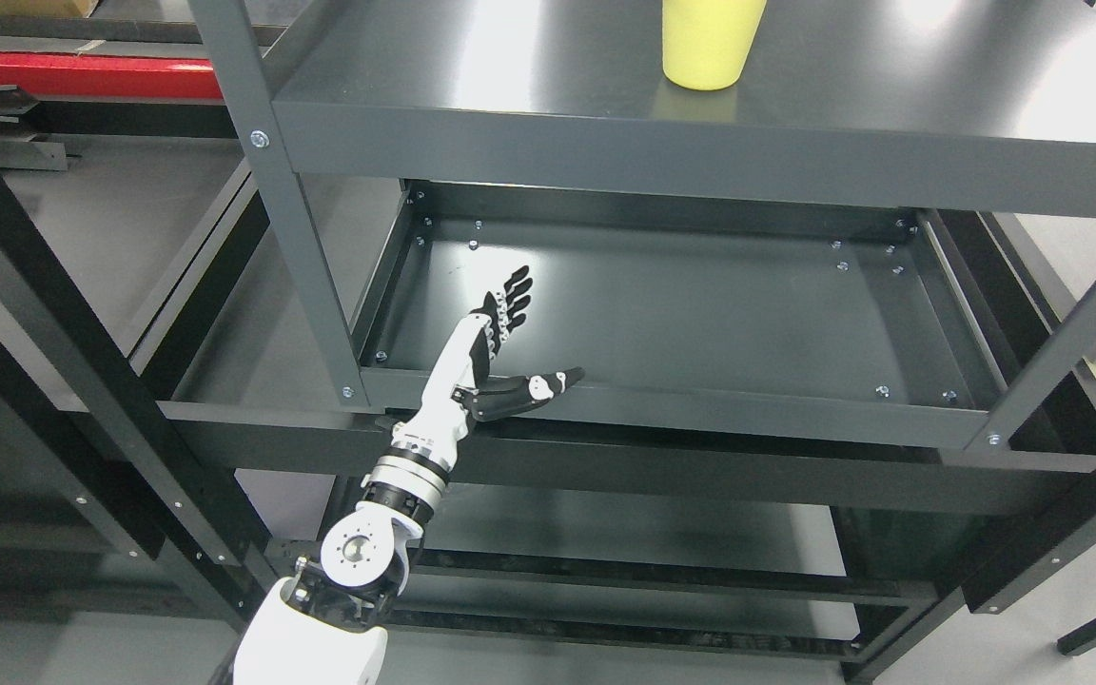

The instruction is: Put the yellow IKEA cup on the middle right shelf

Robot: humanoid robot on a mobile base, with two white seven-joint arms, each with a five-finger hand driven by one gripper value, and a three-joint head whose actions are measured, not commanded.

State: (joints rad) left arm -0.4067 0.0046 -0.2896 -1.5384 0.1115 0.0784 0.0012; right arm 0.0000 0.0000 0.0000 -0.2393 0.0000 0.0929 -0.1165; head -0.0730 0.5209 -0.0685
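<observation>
A yellow cup [708, 43] stands upright on the upper grey shelf [529, 105], near its front edge, with its top cut off by the picture. My left hand [537, 335] is far below it, at the front left of the lower shelf tray [700, 323]. Its fingers are stretched out flat and the thumb points right; it holds nothing. The left arm rises from the bottom edge left of the middle. My right arm does not show.
Grey uprights [272, 181] frame the shelf unit. A black frame bar [53, 314] slants across the left. A red beam [82, 74] lies at the back left. Lower shelves [624, 533] show beneath the tray.
</observation>
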